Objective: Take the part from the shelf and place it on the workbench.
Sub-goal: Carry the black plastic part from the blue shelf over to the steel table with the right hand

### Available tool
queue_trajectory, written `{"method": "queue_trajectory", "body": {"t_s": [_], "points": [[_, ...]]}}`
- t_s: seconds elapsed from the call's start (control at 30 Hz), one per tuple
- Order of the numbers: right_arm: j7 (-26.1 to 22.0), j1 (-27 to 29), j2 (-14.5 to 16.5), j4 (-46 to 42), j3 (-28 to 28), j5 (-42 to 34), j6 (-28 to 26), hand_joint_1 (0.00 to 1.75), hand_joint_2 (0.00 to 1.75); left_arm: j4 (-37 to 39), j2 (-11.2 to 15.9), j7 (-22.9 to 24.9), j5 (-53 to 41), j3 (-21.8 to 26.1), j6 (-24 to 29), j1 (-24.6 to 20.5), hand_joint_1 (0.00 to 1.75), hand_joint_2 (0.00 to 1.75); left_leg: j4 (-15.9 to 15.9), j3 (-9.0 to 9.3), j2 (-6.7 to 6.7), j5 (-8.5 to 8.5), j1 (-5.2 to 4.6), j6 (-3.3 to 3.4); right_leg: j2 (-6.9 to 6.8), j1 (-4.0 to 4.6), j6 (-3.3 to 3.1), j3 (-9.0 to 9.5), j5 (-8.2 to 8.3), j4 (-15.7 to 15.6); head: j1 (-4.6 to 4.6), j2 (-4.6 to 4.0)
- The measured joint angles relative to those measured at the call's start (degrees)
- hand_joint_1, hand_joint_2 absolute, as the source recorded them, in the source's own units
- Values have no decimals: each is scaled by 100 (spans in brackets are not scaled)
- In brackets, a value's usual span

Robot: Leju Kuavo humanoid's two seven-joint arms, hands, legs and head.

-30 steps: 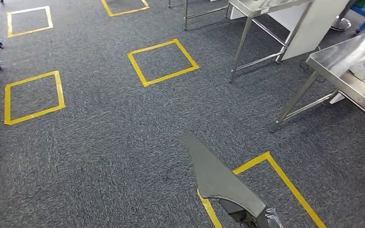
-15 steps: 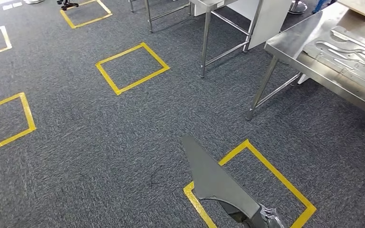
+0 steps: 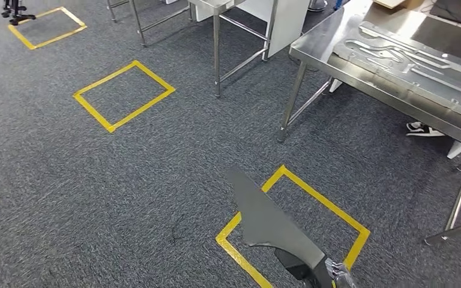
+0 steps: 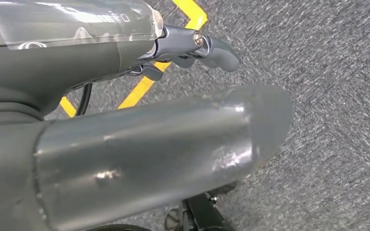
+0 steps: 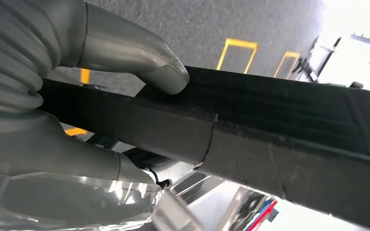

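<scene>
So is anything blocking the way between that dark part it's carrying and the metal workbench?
Nothing visible does. The right hand holds the dark part, and bare carpet lies between it and the workbench.

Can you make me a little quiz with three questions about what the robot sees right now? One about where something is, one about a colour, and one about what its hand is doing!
1. Where is the workbench?
A. ahead and to the right
B. far left
C. behind a wall

2. What colour is the tape square on the floor under the part?
A. red
B. yellow
C. white

3. What is the right hand doing?
A. hanging with nothing in it
B. pressing a button
C. holding the dark part

Answers:
1. A, the steel bench stands at the upper right of the head view.
2. B, the tape lines on the grey carpet are yellow.
3. C, the right wrist view shows the thumb and fingers clamped on the dark part.
</scene>
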Motion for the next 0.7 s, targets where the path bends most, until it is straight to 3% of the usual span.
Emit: {"method": "queue_trajectory", "body": {"t_s": [0.03,0.07,0.13,0.2,0.3,0.37,0.43,0.5,0.53,0.6,0.63,0.7], "points": [[3,1,5,11,2,1,-3,175,175,0,0,-1,-3,4,0,0,0,0,4,2,78,-11,-2,-7,-23,-12,14,26,71,-23,1,0],[5,2,8,22,5,1,-9,175,175,1,-1,-1,-5,7,-3,-5,0,0,10,11,154,-28,-2,-22,-65,-23,24,170,235,-269,1,0],[9,-6,8,33,10,4,-24,175,175,1,-1,-4,-10,9,-10,-17,0,0,36,42,282,-72,-16,-72,-279,-15,14,589,549,-1008,0,0],[11,-15,11,33,16,11,-42,175,175,1,-1,-9,-13,11,-14,-29,0,0,60,73,382,-114,-38,-140,-406,18,-28,802,650,-1417,-1,0],[18,-5,14,32,20,15,-68,175,175,0,1,-18,-13,12,-18,-63,0,0,60,131,484,-154,-34,-243,-249,28,-107,792,657,-1460,-2,0],[25,-7,14,32,32,14,-83,175,175,-1,4,-27,-13,14,-22,-71,0,0,238,70,253,-308,-13,-317,-134,2,-165,803,688,-1502,-2,0],[38,-24,9,32,49,12,-94,175,175,-2,6,-38,-13,19,-27,-52,0,0,877,-222,-88,-665,5,-356,-16,-1,-205,793,704,-1511,-2,0],[54,-33,3,38,61,11,-98,175,175,-2,9,-44,-12,29,-31,-23,0,0,1569,-556,-191,-910,6,-362,131,10,-221,780,706,-1498,-2,0],[58,-32,3,43,64,10,-99,175,175,-2,10,-47,-11,35,-31,-14,0,0,1661,-614,-198,-862,7,-359,213,12,-221,779,705,-1487,-2,0],[64,-33,3,52,70,10,-99,175,175,-2,15,-52,-11,42,-31,-12,0,0,1186,-435,-268,-465,16,-342,375,4,-211,783,695,-1456,-2,0],[64,-35,3,54,73,9,-99,175,175,-2,18,-54,-11,44,-31,-14,0,0,818,-283,-391,-282,24,-324,450,4,-196,778,687,-1438,-1,0],[65,-44,3,54,80,8,-100,175,175,-2,22,-56,-11,46,-32,-15,0,0,284,-76,-603,-117,37,-276,592,7,-141,737,687,-1402,-1,0]]}}
